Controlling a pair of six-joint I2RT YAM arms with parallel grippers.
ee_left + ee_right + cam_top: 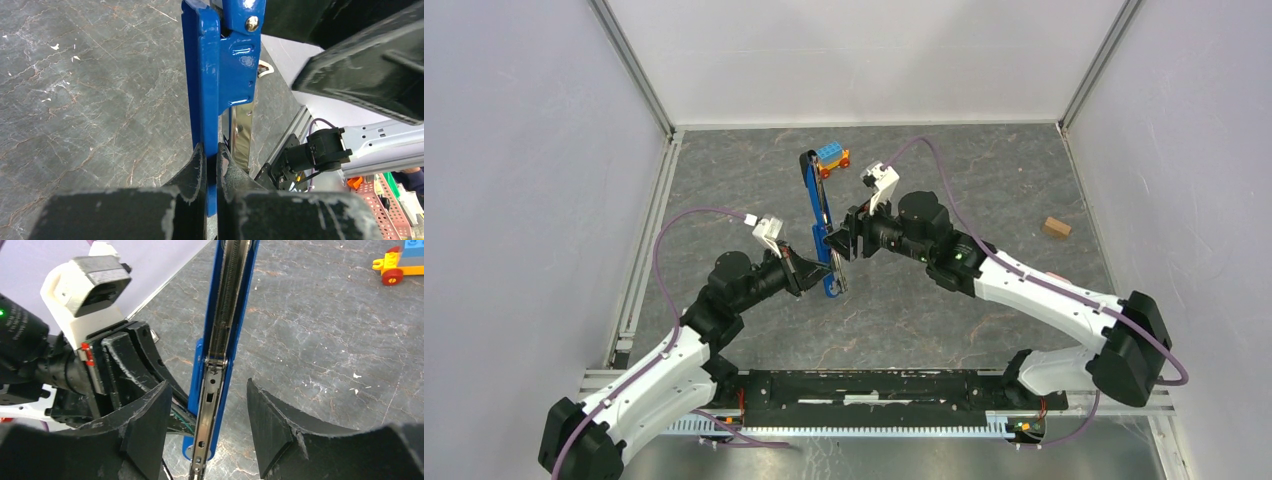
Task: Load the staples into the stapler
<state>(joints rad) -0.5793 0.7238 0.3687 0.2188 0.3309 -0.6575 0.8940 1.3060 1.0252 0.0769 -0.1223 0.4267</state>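
**While the left holds the stapler, the right straddles its rail**

Since the next move depends on how the rail sits between my right fingers, I start there. The stapler [817,195] is folded open, with its long axis running away from the arm bases. One end points toward me and the other toward the toy car [832,158], tipped a little to the left at the far end.

The left gripper [816,274] comes in from the left and is clamped tight on the blue body near the close end (the left wrist view shows both pads pressed against the plastic). The right gripper [209,390] comes in from the right, across the axis, and is the one nearer the metal rail [220,365]. Its jaws are partly spread, one on each side of the rail. I can see a gap on both sides, so it has hold of nothing.

From the right wrist view the rail runs straight up the frame, with the spring channel exposed and facing the camera. The stapler is held well above the table [944,310]. No staple strip shows in any view.
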